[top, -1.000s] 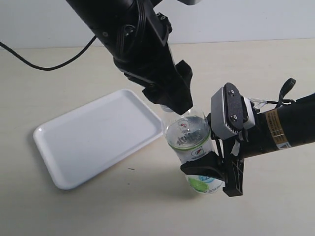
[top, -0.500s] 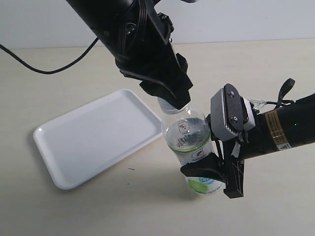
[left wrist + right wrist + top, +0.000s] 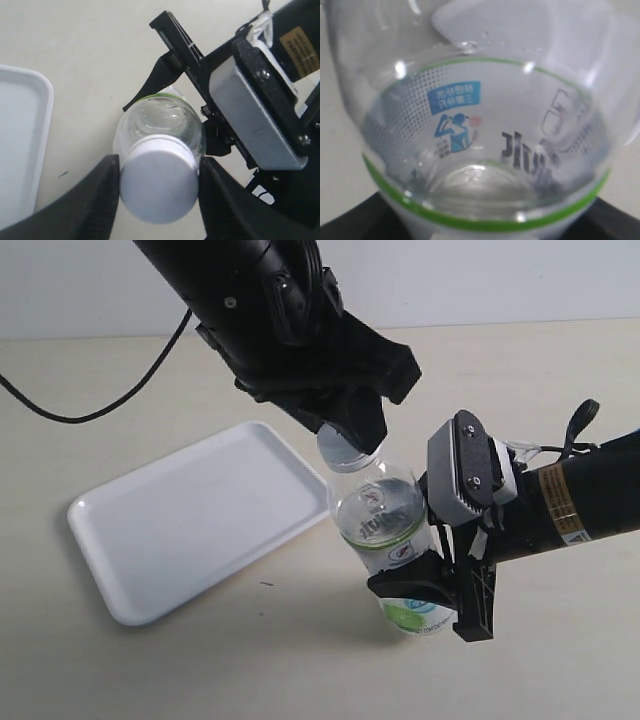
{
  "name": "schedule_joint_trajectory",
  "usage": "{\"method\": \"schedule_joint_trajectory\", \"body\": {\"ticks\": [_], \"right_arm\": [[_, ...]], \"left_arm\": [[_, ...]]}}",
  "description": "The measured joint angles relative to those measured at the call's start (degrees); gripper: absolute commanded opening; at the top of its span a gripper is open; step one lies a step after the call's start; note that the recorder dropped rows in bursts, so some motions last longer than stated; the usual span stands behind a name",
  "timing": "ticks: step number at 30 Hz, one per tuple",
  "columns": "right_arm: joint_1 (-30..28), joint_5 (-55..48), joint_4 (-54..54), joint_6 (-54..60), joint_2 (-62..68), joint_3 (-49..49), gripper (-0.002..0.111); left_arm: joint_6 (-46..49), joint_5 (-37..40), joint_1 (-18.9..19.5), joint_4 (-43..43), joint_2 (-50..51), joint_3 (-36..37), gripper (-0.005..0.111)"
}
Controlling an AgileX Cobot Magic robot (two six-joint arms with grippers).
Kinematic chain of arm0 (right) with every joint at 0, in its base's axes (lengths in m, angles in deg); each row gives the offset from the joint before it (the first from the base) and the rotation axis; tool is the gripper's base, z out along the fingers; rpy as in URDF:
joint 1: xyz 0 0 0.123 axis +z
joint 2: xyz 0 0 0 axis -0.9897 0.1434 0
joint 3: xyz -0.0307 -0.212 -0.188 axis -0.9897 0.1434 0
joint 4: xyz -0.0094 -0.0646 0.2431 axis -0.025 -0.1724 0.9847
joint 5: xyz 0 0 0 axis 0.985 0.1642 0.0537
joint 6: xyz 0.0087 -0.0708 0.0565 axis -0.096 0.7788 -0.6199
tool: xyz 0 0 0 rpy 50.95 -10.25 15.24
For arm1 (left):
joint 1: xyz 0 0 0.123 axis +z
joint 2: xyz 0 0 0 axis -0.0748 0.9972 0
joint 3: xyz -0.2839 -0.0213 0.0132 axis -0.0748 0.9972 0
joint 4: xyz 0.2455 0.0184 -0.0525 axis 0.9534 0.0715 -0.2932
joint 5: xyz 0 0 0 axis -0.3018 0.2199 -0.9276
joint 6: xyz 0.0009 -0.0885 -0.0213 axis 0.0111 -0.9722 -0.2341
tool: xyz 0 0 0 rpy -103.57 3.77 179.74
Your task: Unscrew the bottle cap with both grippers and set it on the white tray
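Two claws: the left claw (image 3: 159,167) comes down from above and is clamped on the bottle cap (image 3: 343,452); the right claw (image 3: 425,585) reaches in from the right and is clamped round the lower half of the bottle (image 3: 380,520).
Changed since half a second ago: the left claw's wrist has turned about the cap, so a black part of it now juts out to the right, and a little more of the cap shows beneath it.
Unchanged since then: the bottle, the right claw and the white tray (image 3: 190,515) lie where they were.
One bottle cap: white, sitting on top of the bottle's neck, with a black finger (image 3: 102,200) touching it on each side; whether it has come off the thread cannot be told.
One bottle: clear with a green-and-white label, held slightly tilted in the right claw near the middle of the scene, just right of the tray's right corner.
One white tray: flat on the desk, left of the bottle.
One black cable (image 3: 90,410): curving across the far left of the desk.
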Motion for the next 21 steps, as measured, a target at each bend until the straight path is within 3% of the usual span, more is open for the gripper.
{"method": "schedule_joint_trajectory", "body": {"ticks": [14, 21], "right_arm": [[0.0, -0.6, 0.7, 0.0, 0.0, 0.0, 0.0], [0.0, -0.6, 0.7, 0.8, 0.0, 0.0, 0.0]], "left_arm": [[-24.7, 0.1, 0.0, 3.2, 0.0, 0.0, 0.0], [-33.1, 0.6, 0.1, 0.6, 0.0, 0.0, 0.0]]}}
